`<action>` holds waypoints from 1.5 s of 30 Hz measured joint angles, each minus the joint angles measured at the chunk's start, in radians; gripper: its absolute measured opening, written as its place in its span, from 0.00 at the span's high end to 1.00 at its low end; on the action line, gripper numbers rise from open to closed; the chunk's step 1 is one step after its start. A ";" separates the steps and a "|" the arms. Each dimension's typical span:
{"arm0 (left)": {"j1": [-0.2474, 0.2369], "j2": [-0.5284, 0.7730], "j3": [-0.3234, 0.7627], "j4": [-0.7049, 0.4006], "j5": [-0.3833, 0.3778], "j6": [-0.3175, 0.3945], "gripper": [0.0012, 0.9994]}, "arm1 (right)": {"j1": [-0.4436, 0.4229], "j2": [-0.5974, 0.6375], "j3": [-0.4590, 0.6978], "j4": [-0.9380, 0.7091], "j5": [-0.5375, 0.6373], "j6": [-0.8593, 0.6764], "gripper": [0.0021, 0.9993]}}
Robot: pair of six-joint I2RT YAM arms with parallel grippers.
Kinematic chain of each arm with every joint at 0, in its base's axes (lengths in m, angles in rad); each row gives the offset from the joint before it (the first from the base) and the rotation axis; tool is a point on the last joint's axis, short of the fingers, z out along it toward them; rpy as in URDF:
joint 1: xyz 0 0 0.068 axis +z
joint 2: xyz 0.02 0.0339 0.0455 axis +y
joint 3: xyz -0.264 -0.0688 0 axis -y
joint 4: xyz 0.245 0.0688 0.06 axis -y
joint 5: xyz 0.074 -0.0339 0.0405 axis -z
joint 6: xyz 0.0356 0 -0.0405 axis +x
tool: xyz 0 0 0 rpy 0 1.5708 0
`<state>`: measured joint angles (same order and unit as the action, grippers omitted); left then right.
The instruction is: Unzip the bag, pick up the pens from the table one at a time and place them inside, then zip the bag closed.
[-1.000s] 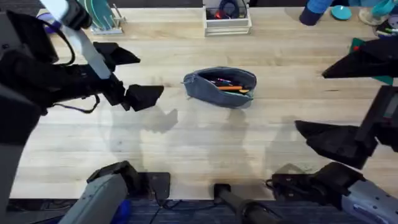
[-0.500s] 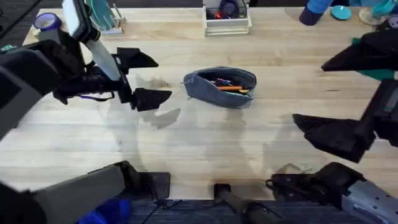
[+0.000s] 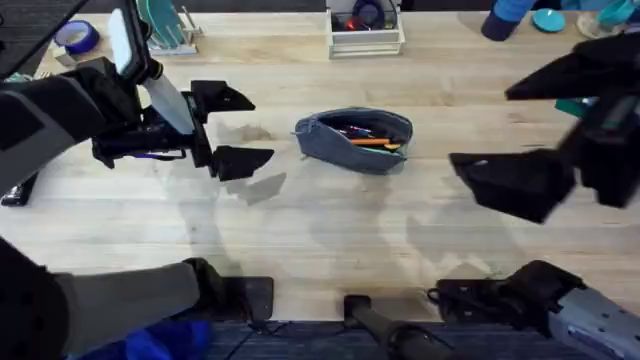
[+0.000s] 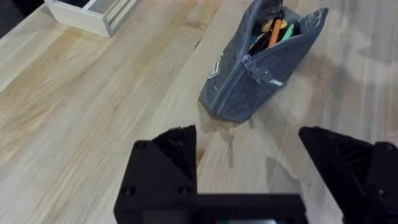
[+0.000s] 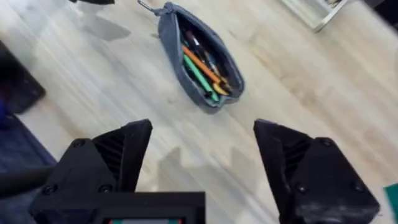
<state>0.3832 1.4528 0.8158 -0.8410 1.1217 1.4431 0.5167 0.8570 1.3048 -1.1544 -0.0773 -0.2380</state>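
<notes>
Bench (image 3: 330,215): light wood planks with lines in the grain, holding all the things.
Back edge: a white tray (image 3: 366,28) sits behind the bag, well apart from it.
Bag (image 3: 354,139): my blue-grey bag lies near the middle of the bench, with its zip open along the top.
Pens (image 3: 375,142): orange pens lie inside the open bag, next to a green one and some dark ones.
Zip pull (image 5: 147,7): it sticks out at one end of the bag.
Left jaws (image 3: 232,127): I hold them wide open, with nothing in them, well above the wood to the left of the bag and not touching it.
Right jaws (image 3: 525,135): also wide open and holding nothing, up in the air to the right of the bag, well apart from it.
Shadows: soft dark patches lie on the wood under my arms.
</notes>
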 joint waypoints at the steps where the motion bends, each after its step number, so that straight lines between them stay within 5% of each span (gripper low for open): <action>1: 0.000 0.000 0.000 0.000 0.000 0.002 0.01 | 0.000 0.015 0.000 0.002 -0.011 0.017 0.00; 16: 0.000 0.000 0.000 0.008 0.001 0.016 0.01 | 0.000 0.208 -0.001 0.079 -0.310 0.089 0.00; 37: 0.000 0.000 0.000 0.004 0.001 0.120 0.01 | 0.081 0.437 -0.001 0.330 -0.350 0.110 0.00; 45: 0.000 0.000 0.000 0.004 0.001 0.126 0.01 | 0.094 0.513 -0.001 0.393 -0.350 0.365 0.00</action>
<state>0.3832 1.4528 0.8158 -0.8374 1.1226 1.5688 0.6106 1.3698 1.3041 -0.7614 -0.4278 0.1274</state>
